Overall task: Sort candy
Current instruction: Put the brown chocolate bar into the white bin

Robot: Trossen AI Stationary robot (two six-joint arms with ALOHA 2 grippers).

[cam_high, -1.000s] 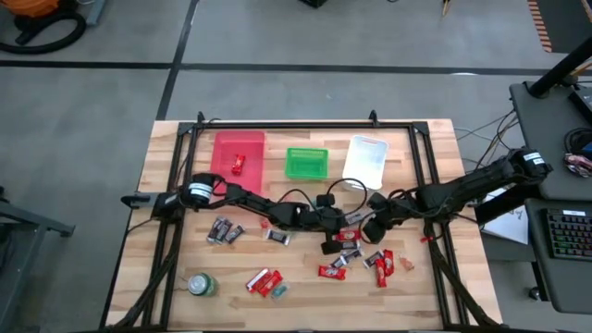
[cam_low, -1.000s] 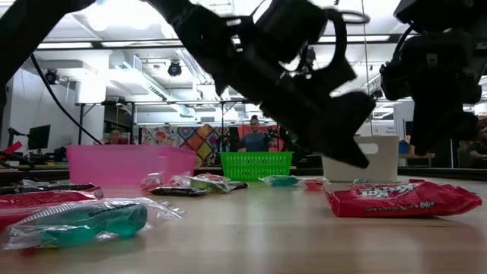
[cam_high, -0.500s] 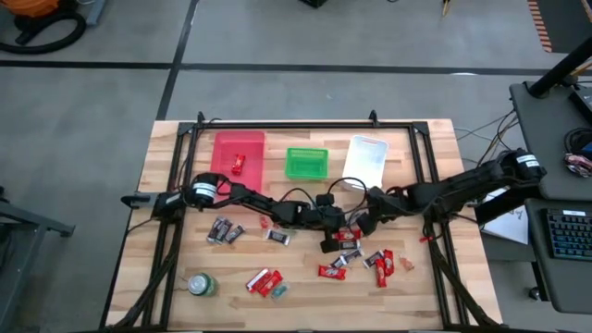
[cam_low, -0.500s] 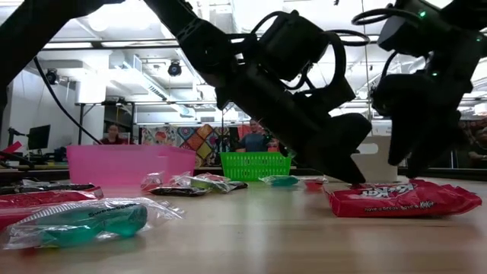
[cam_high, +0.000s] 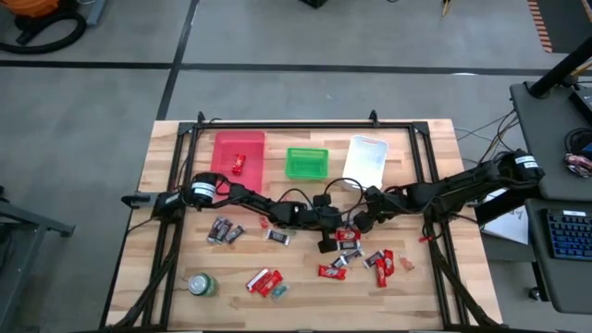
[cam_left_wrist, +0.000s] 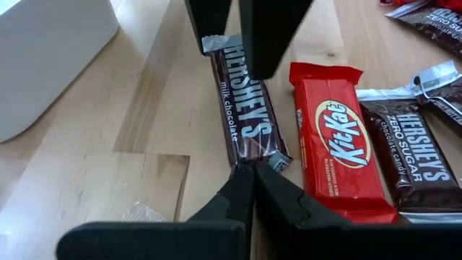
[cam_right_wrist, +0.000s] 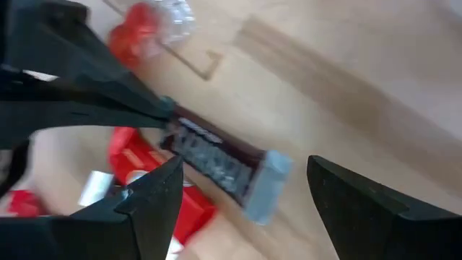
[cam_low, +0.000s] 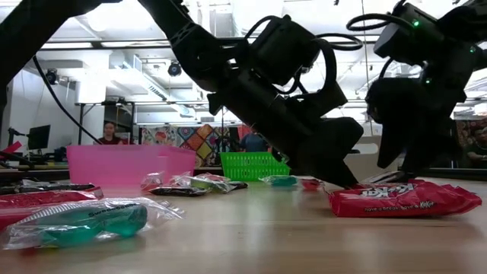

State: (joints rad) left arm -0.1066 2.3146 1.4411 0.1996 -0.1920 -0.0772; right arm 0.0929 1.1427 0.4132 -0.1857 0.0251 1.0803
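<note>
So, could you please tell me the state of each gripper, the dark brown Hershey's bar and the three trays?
Left gripper: shut on one end of the dark brown Hershey's bar.
Right gripper: open, fingers either side of the bar's other end.
Pink plastic tray: holds one red candy.
Green mesh basket: looks empty.
White plastic bin: looks empty.

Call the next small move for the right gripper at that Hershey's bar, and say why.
Probably close the right gripper on the Hershey's bar. Its fingers stand open on either side of the bar's silver end, while the left gripper is shut on the opposite end. A red Kit Kat lies right beside the bar, so close without drifting sideways.
</note>
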